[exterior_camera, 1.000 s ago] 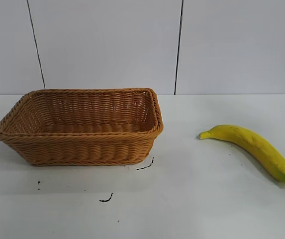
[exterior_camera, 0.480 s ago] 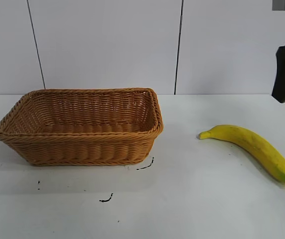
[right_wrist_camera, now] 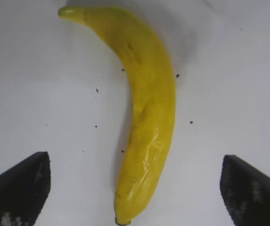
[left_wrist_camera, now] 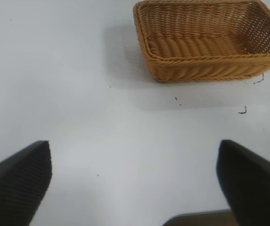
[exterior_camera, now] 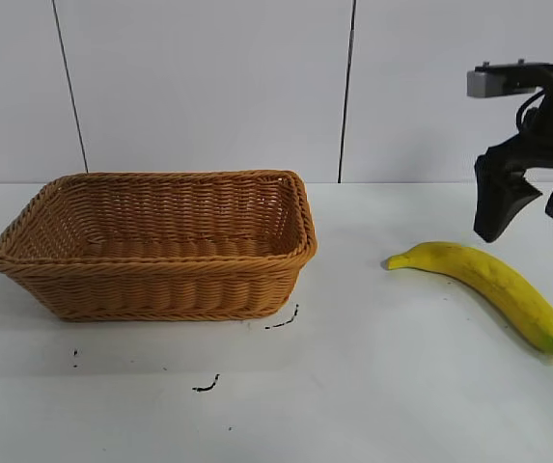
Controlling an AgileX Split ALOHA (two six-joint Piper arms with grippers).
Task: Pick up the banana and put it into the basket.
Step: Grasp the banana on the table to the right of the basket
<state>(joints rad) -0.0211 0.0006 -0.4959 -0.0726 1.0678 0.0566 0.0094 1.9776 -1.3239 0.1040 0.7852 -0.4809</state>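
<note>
Curved yellow banana point(exterior_camera: 488, 285) flat on table, well apart from tan wicker basket point(exterior_camera: 155, 246).

Basket point(exterior_camera: 155, 246) sits on the tabletop point(exterior_camera: 373, 386) at exterior view's left. Banana point(exterior_camera: 488, 285) lies on the tabletop at the right, well apart from the basket, slanting toward the near right edge. Right end effector point(exterior_camera: 532, 207) hangs above and just behind the banana, not touching. Left end effector point(left_wrist_camera: 135, 183) is over bare tabletop, basket well ahead of it.
</note>
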